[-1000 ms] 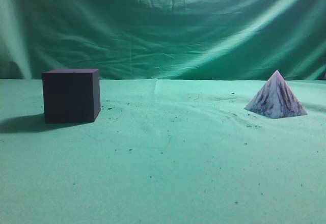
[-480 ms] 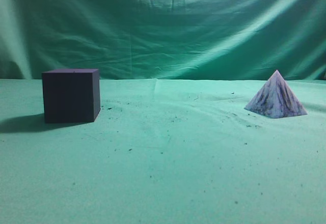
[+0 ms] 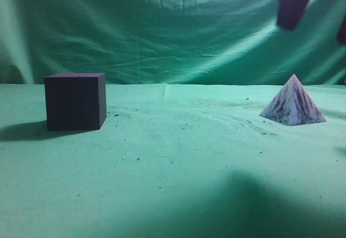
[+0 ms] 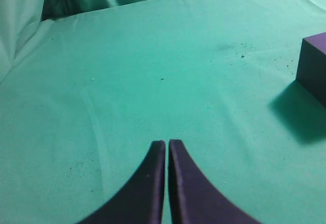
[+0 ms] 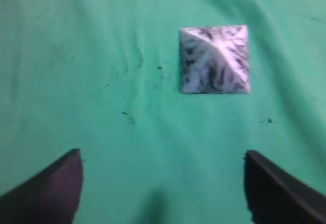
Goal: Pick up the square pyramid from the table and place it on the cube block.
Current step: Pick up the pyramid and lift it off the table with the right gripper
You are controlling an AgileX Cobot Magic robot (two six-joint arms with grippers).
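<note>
The square pyramid [image 3: 292,104], white with dark marbled streaks, stands on the green table [image 3: 178,162] at the right. The dark cube block [image 3: 74,101] stands at the left, far from it. My right gripper [image 3: 319,16] hangs high above the pyramid, only its fingertips showing at the top right. In the right wrist view it [image 5: 163,155] is open and empty, with the pyramid [image 5: 215,58] below and ahead, right of centre. My left gripper [image 4: 166,142] is shut and empty above bare cloth, with the cube's corner [image 4: 313,66] at its far right.
A wrinkled green backdrop cloth [image 3: 162,27] hangs behind the table. Small dark specks lie scattered on the cloth between cube and pyramid. A broad shadow [image 3: 243,205] falls on the front of the table.
My right gripper's fingers have come into the exterior view at the top right, above the pyramid, and a shadow now darkens the table's front. Cube and pyramid have not moved.
</note>
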